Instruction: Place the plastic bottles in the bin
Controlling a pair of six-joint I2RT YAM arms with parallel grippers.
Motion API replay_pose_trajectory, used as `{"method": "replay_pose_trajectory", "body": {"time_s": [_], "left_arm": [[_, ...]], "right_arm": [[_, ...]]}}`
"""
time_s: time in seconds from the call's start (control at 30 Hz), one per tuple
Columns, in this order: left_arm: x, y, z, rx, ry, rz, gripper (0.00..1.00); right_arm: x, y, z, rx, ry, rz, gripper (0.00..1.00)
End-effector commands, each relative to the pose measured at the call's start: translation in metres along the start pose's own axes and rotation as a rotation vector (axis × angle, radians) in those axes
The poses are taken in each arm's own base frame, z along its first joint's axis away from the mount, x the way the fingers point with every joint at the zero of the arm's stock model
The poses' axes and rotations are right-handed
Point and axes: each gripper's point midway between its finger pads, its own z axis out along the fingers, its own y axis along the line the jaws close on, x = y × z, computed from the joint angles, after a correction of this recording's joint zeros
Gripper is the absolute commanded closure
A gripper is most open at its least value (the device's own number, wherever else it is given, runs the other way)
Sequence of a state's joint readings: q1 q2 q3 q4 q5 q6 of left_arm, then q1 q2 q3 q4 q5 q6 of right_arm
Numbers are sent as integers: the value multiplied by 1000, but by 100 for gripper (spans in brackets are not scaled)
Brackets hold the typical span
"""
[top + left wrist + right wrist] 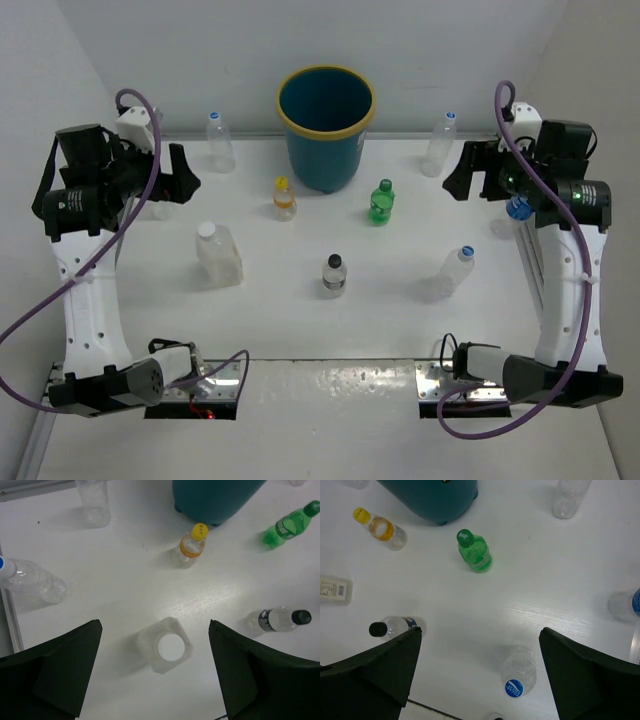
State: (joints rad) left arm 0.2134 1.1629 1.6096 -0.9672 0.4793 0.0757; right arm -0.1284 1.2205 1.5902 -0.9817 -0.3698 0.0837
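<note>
- Nearest us, the white-capped bottle [218,252], black-capped bottle [334,274] and blue-capped bottle [455,268] stand on the surface [280,310].
- Our left hand [155,627] and right hand [480,630] hover, both spread wide, holding nothing.
- Farther on, the orange bottle [284,198] and green bottle [381,201] stand just before the bin [322,152].

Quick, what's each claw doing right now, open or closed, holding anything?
Left claw: open, holding nothing.
Right claw: open, holding nothing.
</note>
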Motion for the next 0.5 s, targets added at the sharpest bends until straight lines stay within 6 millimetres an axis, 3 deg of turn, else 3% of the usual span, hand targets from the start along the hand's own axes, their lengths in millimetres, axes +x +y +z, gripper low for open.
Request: {"method": "replay_pose_trajectory", "body": {"time_s": [0.0,0.07,0.27,0.37,0.47], "left_arm": [[13,-20,-4,103,34,76,9],[25,-33,-7,189,55,168,10],[82,-38,3,296,203,246,20],[101,-39,8,328,242,251,24],[104,-35,12,321,245,266,24]], "right_arm": [[-1,4,0,-17,-9,-21,0],[3,4,1,-19,0,-26,0],[12,6,6,-43,22,-14,0],[15,8,8,-56,33,-12,0],[16,8,10,-61,41,-16,0]]}}
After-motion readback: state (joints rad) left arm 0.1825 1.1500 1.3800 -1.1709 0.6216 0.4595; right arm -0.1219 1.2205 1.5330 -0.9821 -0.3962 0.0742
